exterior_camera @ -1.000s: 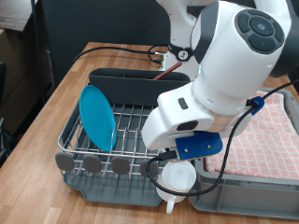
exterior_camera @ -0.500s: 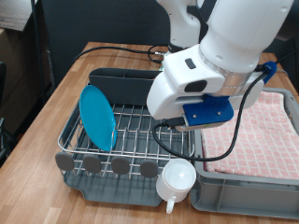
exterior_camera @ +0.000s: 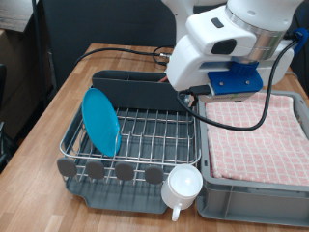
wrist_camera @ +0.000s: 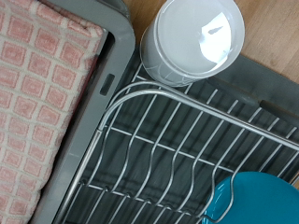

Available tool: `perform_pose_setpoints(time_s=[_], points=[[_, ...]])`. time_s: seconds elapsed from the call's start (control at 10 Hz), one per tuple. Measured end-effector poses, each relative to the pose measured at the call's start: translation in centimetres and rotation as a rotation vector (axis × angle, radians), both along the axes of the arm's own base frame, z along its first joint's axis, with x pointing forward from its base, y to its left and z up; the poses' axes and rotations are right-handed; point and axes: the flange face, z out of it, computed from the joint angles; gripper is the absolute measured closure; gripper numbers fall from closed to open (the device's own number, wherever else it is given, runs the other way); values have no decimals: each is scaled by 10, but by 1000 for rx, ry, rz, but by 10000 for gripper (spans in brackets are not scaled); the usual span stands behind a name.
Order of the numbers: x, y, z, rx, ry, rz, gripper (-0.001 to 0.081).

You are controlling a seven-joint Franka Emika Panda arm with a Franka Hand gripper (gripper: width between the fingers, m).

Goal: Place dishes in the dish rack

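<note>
Inside the big silver wire dish rack with its dark grey plastic bin and tray, I can see the round light-blue plate. It stands on its edge, leaning a little, near the rack's side toward the exterior view's left. In the wrist view only a curved bit of the plate shows, behind the rack's wires.

The white mug with a handle sits at the corner of the rack toward the exterior view's bottom right, just past the row of grey discs. It rests on the dark tray, outside the wire part. Its open mouth faces up and its small handle points away from the rack. The wrist view looks down at the mug at a slant.

Right beside the rack, on the exterior view's right, is the grey crate lined with pink checked cloth. Both sit on the brown wooden table.

My white robot arm hangs high above the rack and the crate. The fingers are wide open. I see nothing held.
</note>
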Motion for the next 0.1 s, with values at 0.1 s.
perform_pose_setpoints(time_s=[0.1], points=[[0, 4, 3, -4, -2, -2, 3]])
